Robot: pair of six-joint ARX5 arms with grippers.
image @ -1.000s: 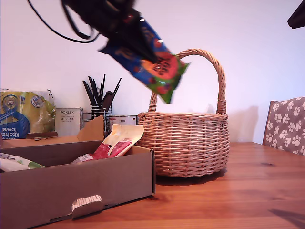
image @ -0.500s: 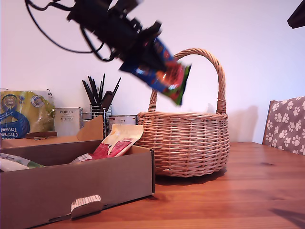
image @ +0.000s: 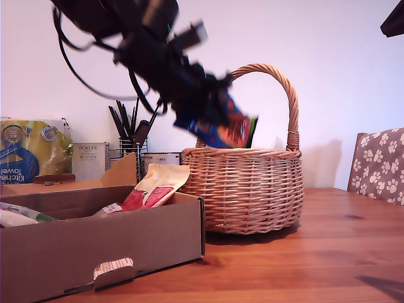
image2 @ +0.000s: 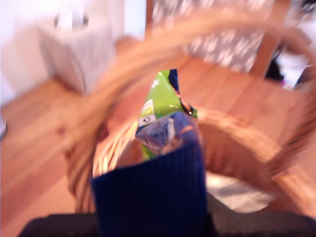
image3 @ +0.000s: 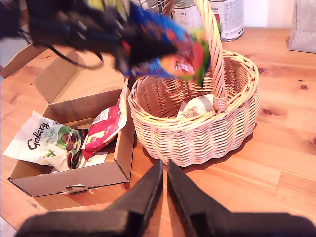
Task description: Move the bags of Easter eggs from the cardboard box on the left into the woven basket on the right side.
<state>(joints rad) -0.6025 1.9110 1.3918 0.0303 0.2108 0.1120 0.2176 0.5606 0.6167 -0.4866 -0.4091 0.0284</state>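
1. Cardboard box (image: pixel 95 246): sits at 9 o'clock of the basket in the exterior view, just beside it. It holds a cream-and-red bag (image: pixel 154 186) propped on the wall nearest the basket. The second wrist view also shows a white printed bag (image3: pixel 44 143) in it.
2. Woven basket (image: pixel 243 189): upright on the table, handle arched over the mouth. One pale packet (image3: pixel 195 106) already lies inside, seen in the second wrist view.
3. My first gripper (image: pixel 208 107): clamped on the blue bag (image: pixel 224 129), coming in from 10 o'clock of the basket in the exterior view. The frame is motion-blurred.
4. Blue bag: tilted, its free end at 12 o'clock of the basket rim and just dipping under the handle. It is over the mouth and not inside yet. The first wrist view shows its green end (image2: pixel 163 108) pointing into the basket.
5. My second gripper (image3: pixel 164 182): jaws together with nothing in them, parked well clear and looking down on box and basket.
6. Step, as I judge it: placing the blue bag, late in the carry.
7. Next move needs a little more lowering clear of the handle, then opening the jaws over the mouth. After that at least two bags in the box are left to fetch.
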